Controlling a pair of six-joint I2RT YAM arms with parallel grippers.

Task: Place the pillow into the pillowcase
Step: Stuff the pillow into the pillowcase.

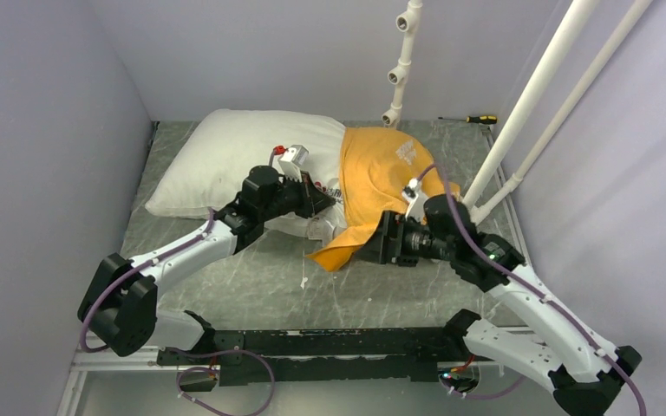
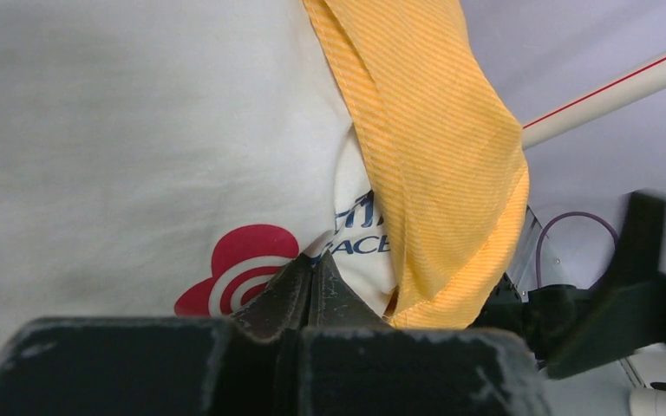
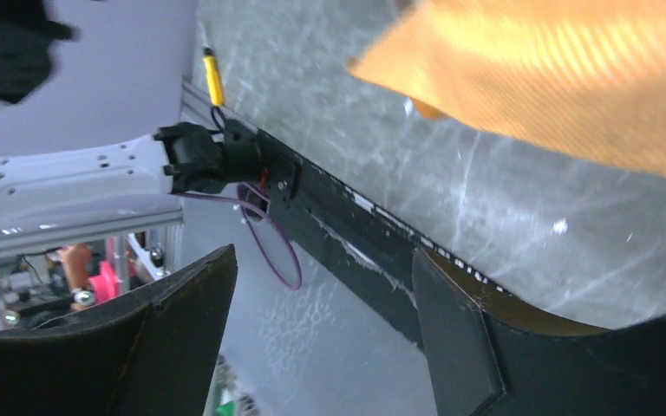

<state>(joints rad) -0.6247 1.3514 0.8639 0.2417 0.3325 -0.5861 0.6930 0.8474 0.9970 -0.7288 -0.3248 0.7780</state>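
The white pillow (image 1: 225,160) lies across the back of the table, its right end inside the orange-yellow pillowcase (image 1: 381,173). My left gripper (image 1: 329,201) is at the pillow's front edge beside the case's opening. In the left wrist view its jaws (image 2: 314,260) are shut on a pinch of the pillow (image 2: 95,130) next to the red logo (image 2: 243,269), with the pillowcase (image 2: 434,147) hem just to the right. My right gripper (image 1: 371,247) stands open at the case's drooping front corner. Nothing sits between its fingers (image 3: 323,256); the pillowcase (image 3: 555,78) is off to one side.
White pipes (image 1: 529,104) slant up from the table's right side, and a jointed white pipe (image 1: 399,69) hangs at the back wall. A yellow-handled screwdriver (image 1: 473,119) lies at the back right. Walls close in left, back and right. A black rail (image 1: 312,342) runs along the near edge.
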